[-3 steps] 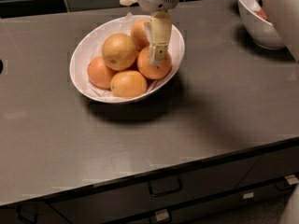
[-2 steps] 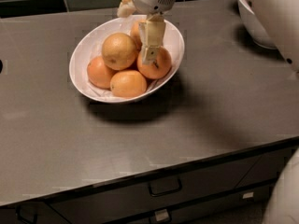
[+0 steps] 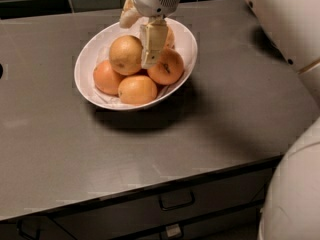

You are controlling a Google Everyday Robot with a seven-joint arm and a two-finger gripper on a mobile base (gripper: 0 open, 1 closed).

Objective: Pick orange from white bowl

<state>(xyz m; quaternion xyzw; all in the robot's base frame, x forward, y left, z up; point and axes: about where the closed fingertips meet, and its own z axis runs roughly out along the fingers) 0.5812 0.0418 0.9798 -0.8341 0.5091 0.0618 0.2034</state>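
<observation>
The white bowl [image 3: 186, 44] stands on the grey counter, left of middle, with several fruits in it. The orange [image 3: 125, 54], the largest and palest, lies on top at the bowl's left middle. My gripper [image 3: 140, 30] hangs over the back of the bowl with its fingers apart. One tan finger [image 3: 151, 44] reaches down between the orange and a deeper-orange fruit with a stem mark [image 3: 167, 67]. The other finger [image 3: 128, 15] is at the bowl's back rim, behind the orange. It holds nothing.
Two smaller deep-orange fruits [image 3: 106, 77] [image 3: 137, 89] lie at the bowl's front. My white arm [image 3: 280, 19] crosses the top right and my body [image 3: 295, 194] fills the lower right. The counter's front edge [image 3: 150, 186] runs above drawers with handles [image 3: 176, 201].
My gripper has moved left and a little lower, from over the stem-marked fruit to the gap beside the pale orange. The bowl and fruits have not moved.
</observation>
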